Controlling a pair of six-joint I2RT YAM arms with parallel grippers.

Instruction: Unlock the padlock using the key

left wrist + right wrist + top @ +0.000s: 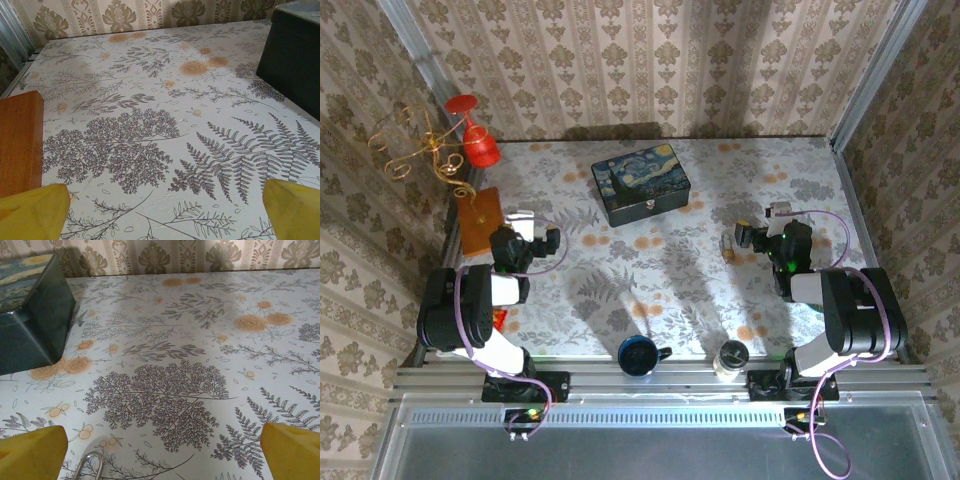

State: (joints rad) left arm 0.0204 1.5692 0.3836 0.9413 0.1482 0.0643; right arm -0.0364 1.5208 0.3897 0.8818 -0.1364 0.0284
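Observation:
The padlock [728, 246] is a tiny brassy thing lying on the patterned tablecloth just left of my right gripper [763, 230]. In the right wrist view only its thin silvery shackle loop [90, 463] shows, at the bottom edge near the left yellow fingertip [31, 452]. My right gripper [162, 460] is open, with bare cloth between its fingers. My left gripper [534, 233] rests at the table's left side, far from the padlock. It [165, 215] is open too, nothing between its yellow fingertips [33, 212]. The key is out of view.
A dark painted tin [642, 183] stands at the back centre, also seen as the tin [31, 315] and the tin [295, 55]. A wooden block [480, 220] lies by the left gripper. A red glass [475, 135] and gold wire stand [415, 150] sit back left. A mug [638, 355] and jar [731, 358] stand at the front edge.

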